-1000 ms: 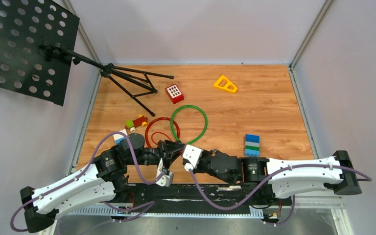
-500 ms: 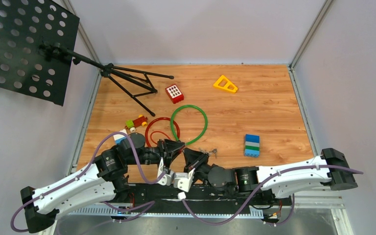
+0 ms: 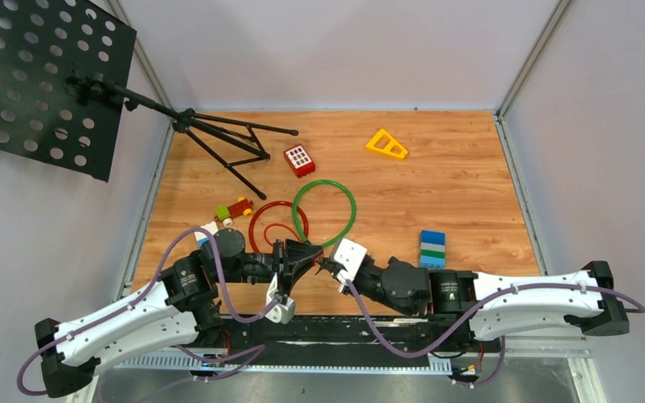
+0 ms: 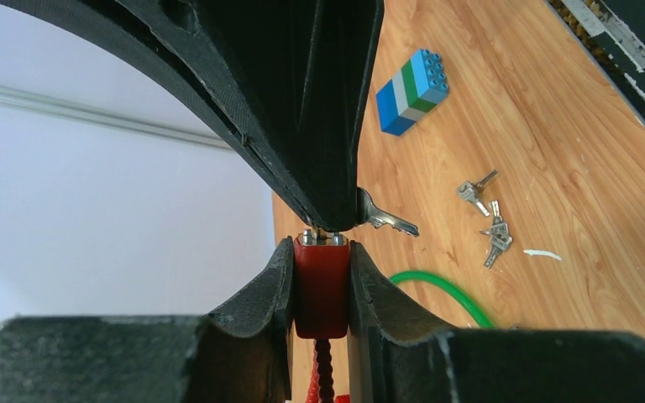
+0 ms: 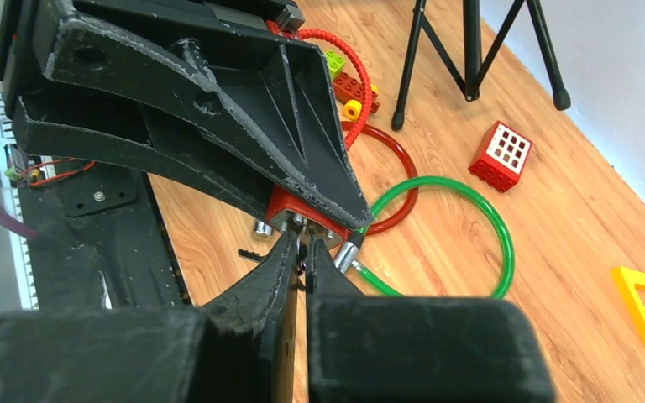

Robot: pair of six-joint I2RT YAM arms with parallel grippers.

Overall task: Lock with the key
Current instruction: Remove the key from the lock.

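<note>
Left gripper [image 4: 321, 259]: clamped on the red lock [image 4: 321, 295], which it holds clear of the counter at the near edge; a red beaded cord hangs from the lock.
Right gripper [image 5: 302, 253]: fingers pinched almost together on the key [image 4: 375, 218], their tips set against the end of the lock; a silver key's toothed blade sticks out just beside them.
Counter [image 3: 453, 185]: wood-grain, carrying everything below.
Music stand [image 3: 42, 84]: far left, its tripod feet on the counter.
Green ring [image 5: 433, 180]: flat at mid-counter, with a metal-capped end just beside the lock.
Red ring [image 5: 406, 159]: overlaps the green ring on the left.
Block stack [image 3: 432, 248]: blue, green and white, right of the grippers.
Yellow triangle [image 3: 386, 144]: far side.
Red cube [image 3: 299, 160]: near the tripod feet.
Loose keys [image 4: 489, 225]: a small bunch lying flat, near the block stack.
</note>
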